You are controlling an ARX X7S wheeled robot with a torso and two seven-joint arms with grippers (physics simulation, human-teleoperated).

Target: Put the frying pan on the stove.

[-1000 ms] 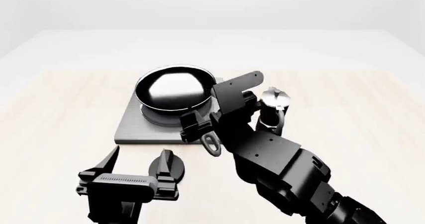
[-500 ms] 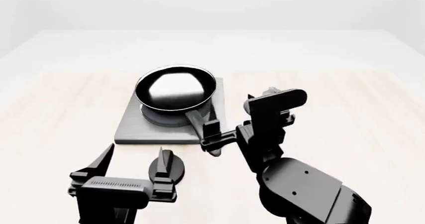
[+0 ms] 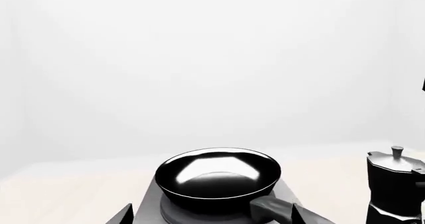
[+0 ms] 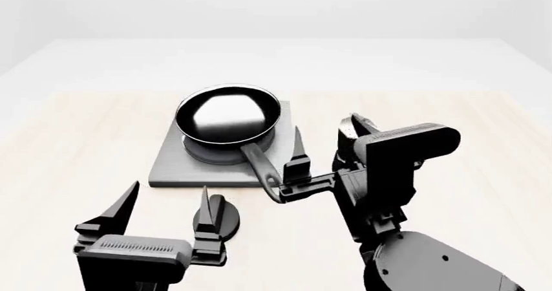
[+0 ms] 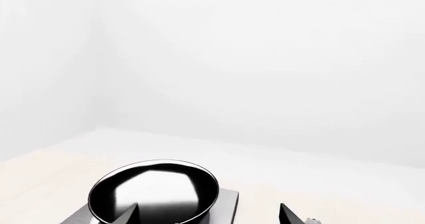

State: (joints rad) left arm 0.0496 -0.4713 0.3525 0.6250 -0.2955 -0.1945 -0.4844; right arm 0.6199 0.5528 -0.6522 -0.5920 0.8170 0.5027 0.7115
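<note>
Pale wood surface (image 4: 77,136) is carrying the stove (image 4: 172,168), and the frying pan (image 4: 226,114) is sitting centred on its burner rings — handle pointing toward the robot. Right gripper (image 4: 298,174) and left gripper (image 4: 164,207) are both hanging wide, holding nothing.

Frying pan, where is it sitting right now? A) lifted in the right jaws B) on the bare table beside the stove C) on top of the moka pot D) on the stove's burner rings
D: the frying pan rests on the stove, with neither gripper holding it.
</note>
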